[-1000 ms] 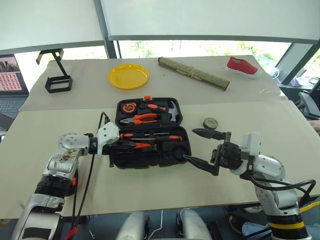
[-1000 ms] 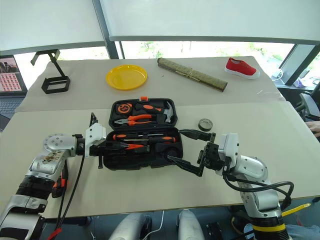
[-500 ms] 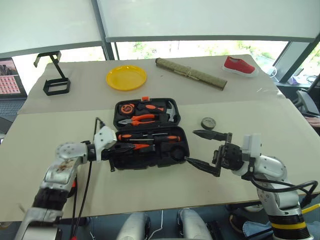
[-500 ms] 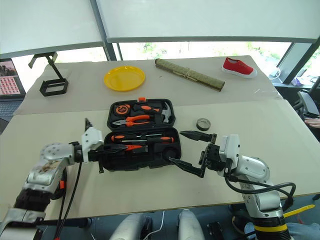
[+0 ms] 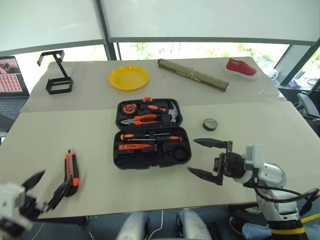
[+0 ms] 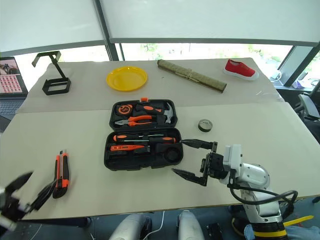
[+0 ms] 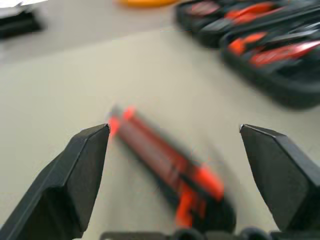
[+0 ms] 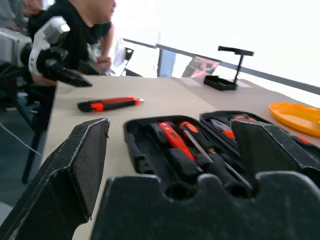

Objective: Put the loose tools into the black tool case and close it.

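While the black tool case (image 5: pixel 150 134) is lying open mid-table, the utility knife (image 5: pixel 70 168) is lying loose to its left.
Head views: black-and-orange knife running near-to-far; left gripper (image 5: pixel 44 190) spread, empty, just short of it. Left wrist: knife (image 7: pixel 167 171) lying diagonally. Right wrist: right gripper (image 6: pixel 193 159) gaping, empty, facing case (image 8: pixel 190 150).
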